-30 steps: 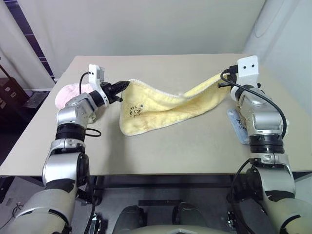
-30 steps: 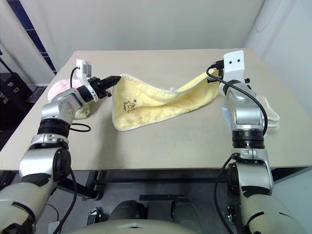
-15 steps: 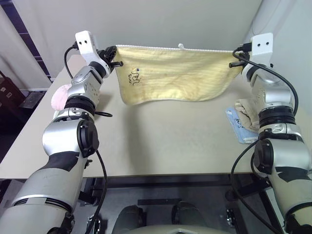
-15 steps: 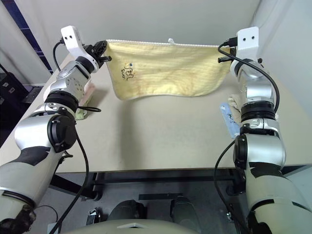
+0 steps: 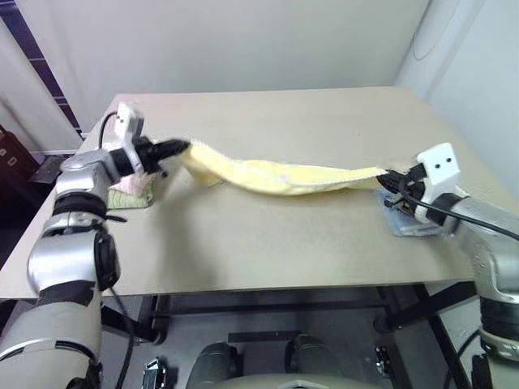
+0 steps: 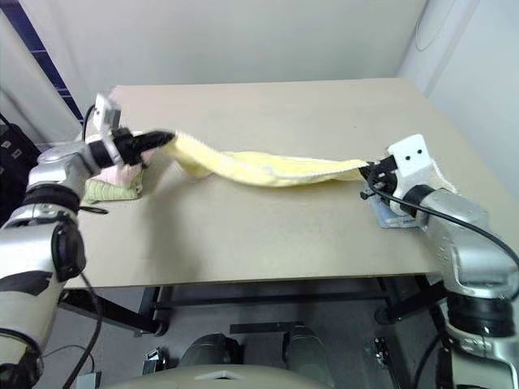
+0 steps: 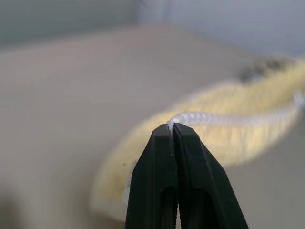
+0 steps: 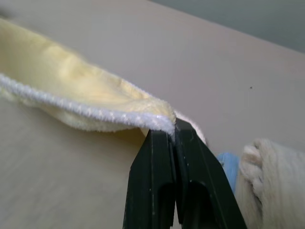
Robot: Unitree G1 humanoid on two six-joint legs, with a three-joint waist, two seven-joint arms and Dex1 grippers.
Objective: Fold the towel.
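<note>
**Towel held at both ends, no fold yet**

The towel stretches low across the middle of the bench, drooping in a twisted, narrow band between the two arms. The left gripper has its jaws clamped on the hem at one end, near the bench's left edge; the left wrist view shows the white stitched edge pinched between the closed tips. The right gripper has its jaws closed on the other end, and the right wrist view shows the hem caught at its tips in the same way.

As a judgement, the task is at an early stage. Both ends are secured, but the cloth is bunched along its length rather than spread flat, and no crease or doubled layer is visible. Laying it out flat on the bench, bringing one end over the other and smoothing the result all appear to be left.

A pink towel lies beside the left gripper, on something pale green. A cream towel and a blue item lie by the right gripper, apart from the work.
</note>
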